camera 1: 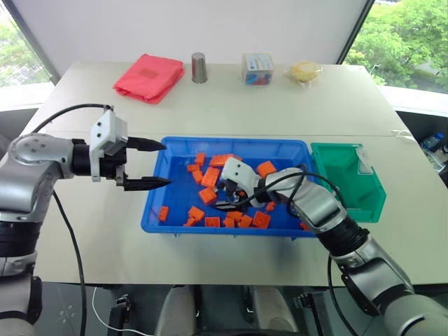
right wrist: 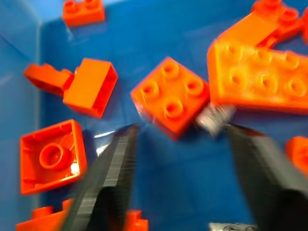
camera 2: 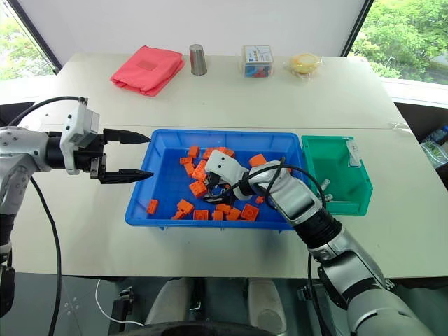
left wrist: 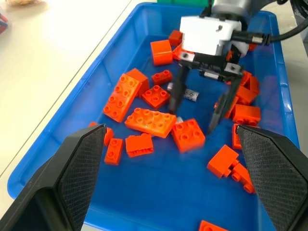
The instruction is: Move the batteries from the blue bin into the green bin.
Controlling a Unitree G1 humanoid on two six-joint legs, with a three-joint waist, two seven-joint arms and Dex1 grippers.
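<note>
Right gripper (left wrist: 196, 113) reaches down into the blue bin (camera 1: 178, 157), its two black fingers (left wrist: 175, 94) parted and straddling a square orange brick (left wrist: 188, 134); nothing is clamped between them. A small silver battery (left wrist: 187, 94) lies on the bin floor just beside one finger, at about 2 o'clock from that brick, bearing a dark mark too small to read. In the right wrist view another silvery battery end (right wrist: 214, 118) pokes out from under a long flat orange brick (right wrist: 260, 86), mostly hidden and blurred. Orange toy bricks (camera 1: 208, 196) are scattered across the middle of the blue bin, and any further batteries among them cannot be made out. Left gripper (camera 1: 159, 164) hangs at the bin's 9 o'clock rim, fingers spread wide and holding nothing. At the blue bin's 3 o'clock, just beside it, sits the green bin (camera 1: 364, 199) with a white label (camera 1: 364, 161) on its far end, the writing unreadable; part of its inside is hidden behind the right arm, but a couple of silvery batteries can be seen in it. Far across the table (camera 1: 84, 252), toward 12 o'clock, lie a folded red cloth (camera 1: 149, 77), a metal cup (camera 1: 199, 68), a clear box (camera 1: 257, 68) of small coloured items with an illegible label, and a yellowish wrapped item (camera 1: 305, 71).
</note>
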